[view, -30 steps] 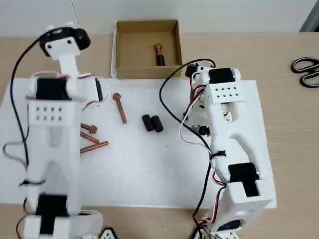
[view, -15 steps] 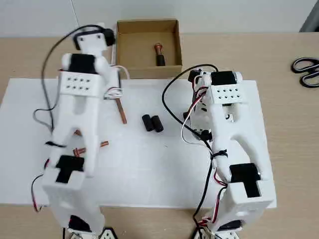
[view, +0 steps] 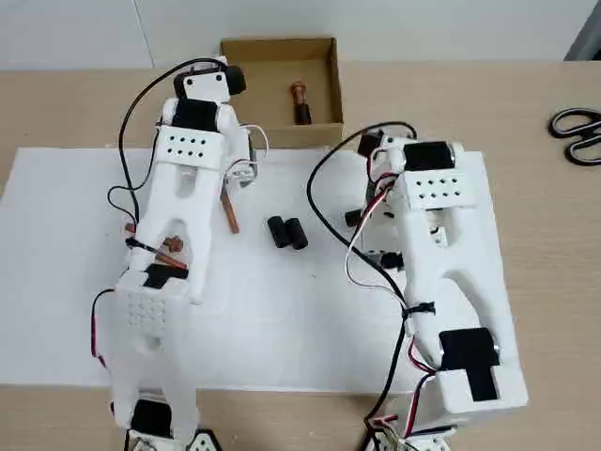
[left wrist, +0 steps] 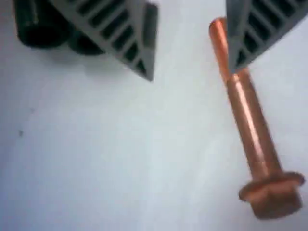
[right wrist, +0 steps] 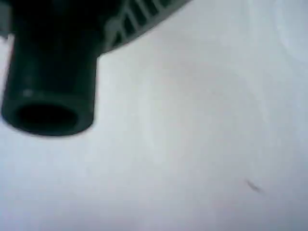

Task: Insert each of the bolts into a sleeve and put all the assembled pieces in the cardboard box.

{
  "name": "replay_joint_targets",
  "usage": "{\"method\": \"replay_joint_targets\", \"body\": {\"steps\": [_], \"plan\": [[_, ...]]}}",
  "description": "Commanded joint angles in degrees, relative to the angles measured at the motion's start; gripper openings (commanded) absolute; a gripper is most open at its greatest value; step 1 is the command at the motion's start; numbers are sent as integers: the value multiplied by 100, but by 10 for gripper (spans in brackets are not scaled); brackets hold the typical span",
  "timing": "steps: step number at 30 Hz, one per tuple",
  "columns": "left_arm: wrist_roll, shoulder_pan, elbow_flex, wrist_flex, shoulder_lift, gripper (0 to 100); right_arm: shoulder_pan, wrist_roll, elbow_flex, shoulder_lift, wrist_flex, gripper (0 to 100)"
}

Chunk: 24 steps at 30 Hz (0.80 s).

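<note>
Bolt (left wrist: 250, 130), copper, lies flat on the white sheet (view: 282, 329) covering the surface, near the cardboard box (view: 334, 85). Left end effector (left wrist: 192, 70) is released, jaws spread, with 1 fingertip over the bolt's shank end. 2 loose sleeves (view: 286, 232) lie side by side just beyond. Right end effector (right wrist: 103, 33) is grasping a black sleeve (right wrist: 48, 86) above the sheet. 1 assembled piece (view: 300, 101) lies in the box.
</note>
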Motion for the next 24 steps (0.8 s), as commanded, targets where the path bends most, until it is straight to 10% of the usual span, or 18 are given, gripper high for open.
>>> {"method": "replay_joint_targets", "body": {"steps": [1,24], "plan": [[70,18,-576,-114,246,108,40,-44,220,-462,-189,4],[404,-360,-1235,0,1108,108,479,-26,545,-848,-374,4]]}}
